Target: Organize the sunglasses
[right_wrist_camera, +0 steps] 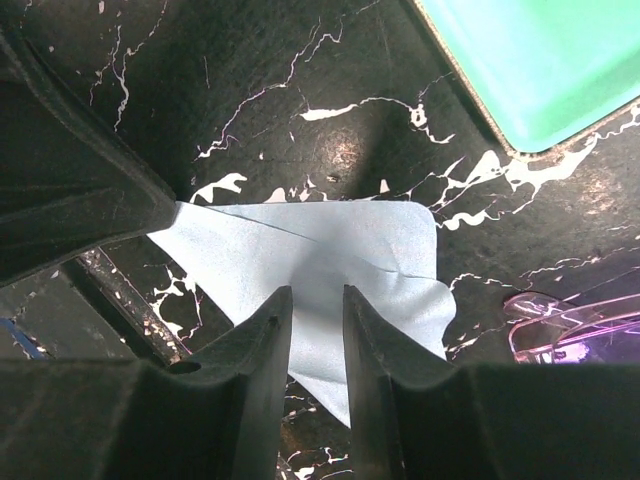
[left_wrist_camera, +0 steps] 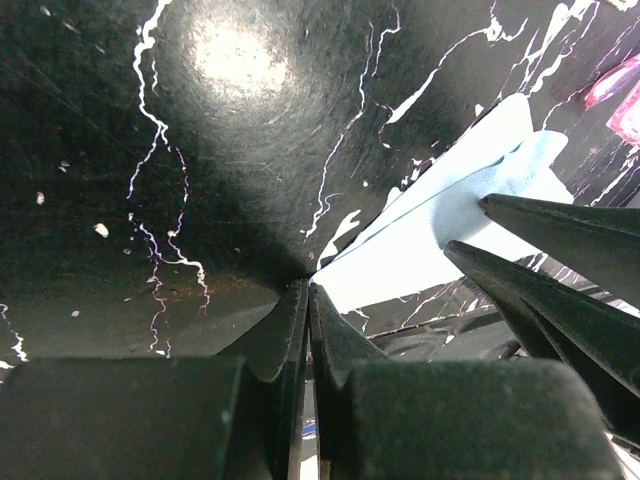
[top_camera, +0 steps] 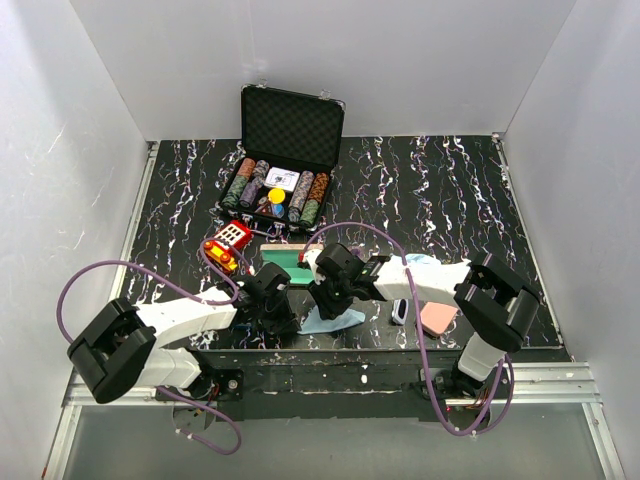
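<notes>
The slim translucent purple sunglasses (right_wrist_camera: pixel 570 322) lie folded on the black table just right of a light blue cloth (right_wrist_camera: pixel 320 250). A small white-framed pair (top_camera: pixel 400 312) seems to lie beside the right arm. My left gripper (left_wrist_camera: pixel 308 285) is shut, its tips pinching the cloth's near corner (left_wrist_camera: pixel 420 240). My right gripper (right_wrist_camera: pixel 312 292) stands over the middle of the same cloth, jaws a narrow gap apart with cloth showing between them. In the top view both grippers, left (top_camera: pixel 285 308) and right (top_camera: pixel 328 303), meet over the cloth (top_camera: pixel 338 320) near the table's front edge.
A green tray (right_wrist_camera: pixel 540 70) lies just beyond the cloth. A pink case (top_camera: pixel 438 318) and another light blue cloth (top_camera: pixel 420 260) lie by the right arm. An open poker-chip case (top_camera: pixel 285 175) stands at the back, with a red block (top_camera: pixel 230 238) near it.
</notes>
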Controlling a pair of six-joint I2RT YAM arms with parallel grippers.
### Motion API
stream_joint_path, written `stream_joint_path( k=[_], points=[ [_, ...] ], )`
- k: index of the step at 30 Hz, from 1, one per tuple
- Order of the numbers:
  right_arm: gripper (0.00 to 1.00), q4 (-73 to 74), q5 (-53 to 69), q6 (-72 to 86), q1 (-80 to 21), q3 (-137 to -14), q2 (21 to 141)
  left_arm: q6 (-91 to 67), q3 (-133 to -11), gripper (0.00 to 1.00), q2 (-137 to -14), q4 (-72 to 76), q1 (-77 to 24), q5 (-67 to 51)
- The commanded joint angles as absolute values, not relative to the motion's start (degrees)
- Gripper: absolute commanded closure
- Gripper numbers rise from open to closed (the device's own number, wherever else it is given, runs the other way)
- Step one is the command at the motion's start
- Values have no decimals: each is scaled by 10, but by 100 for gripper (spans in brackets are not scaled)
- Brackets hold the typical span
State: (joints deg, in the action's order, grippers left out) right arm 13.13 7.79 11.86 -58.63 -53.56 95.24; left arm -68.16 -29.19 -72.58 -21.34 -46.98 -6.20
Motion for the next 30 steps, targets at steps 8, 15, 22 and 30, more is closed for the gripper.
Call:
stream_joint_path(
  k=[8,15,22,30],
  points=[
    [61,127,4,118,-589,-540,943,-679,-298,100,-725,-207,-470,-58],
    [60,139,-15,114,-589,-543,954,-679,-296,100,-725,-207,-470,-59],
    [59,149,14,107,-589,-541,961,-681,-297,100,-730,-204,-470,-59],
    [66,150,-42,109,-628,-555,993,-680,-300,100,-742,-198,-470,-62]
  ],
)
